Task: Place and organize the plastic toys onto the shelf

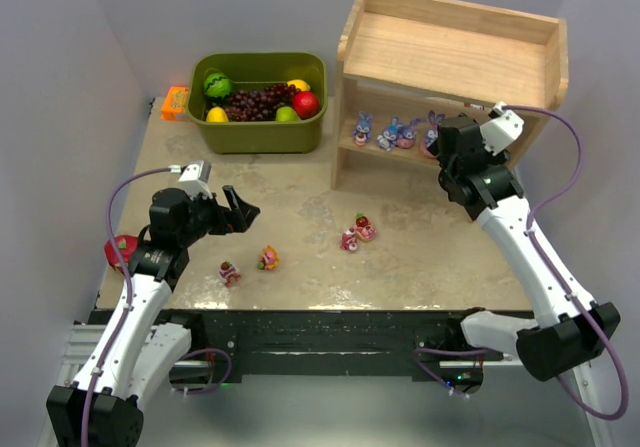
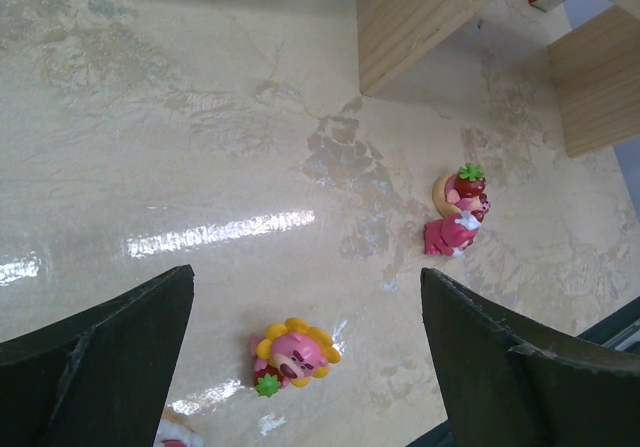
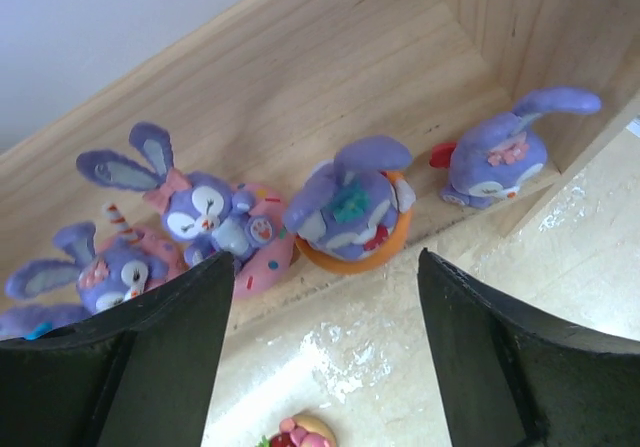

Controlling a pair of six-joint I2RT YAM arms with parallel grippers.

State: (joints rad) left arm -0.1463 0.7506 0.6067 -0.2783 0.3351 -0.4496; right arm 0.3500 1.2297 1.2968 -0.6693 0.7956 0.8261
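Plastic toys are split: blue-purple bunnies point(image 3: 350, 215) stand in a row on the lower tier of the shelf point(image 1: 450, 52), while pink bears point(image 1: 365, 228) lie on the counter point(image 1: 300, 192), near and left of it. The right hand point(image 3: 325, 262) is spread and empty, just before the bunnies. The left hand point(image 1: 244, 210) is also spread, hovering above a flower-topped bear point(image 2: 295, 352).

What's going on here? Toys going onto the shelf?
Two arms are sorting toys onto the shelf. The right gripper is open at the lower tier, holding nothing, facing a row of bunnies standing there. The left gripper hovers open above the table, over a sunflower bear. Three more bears lie on the table, not yet shelved.
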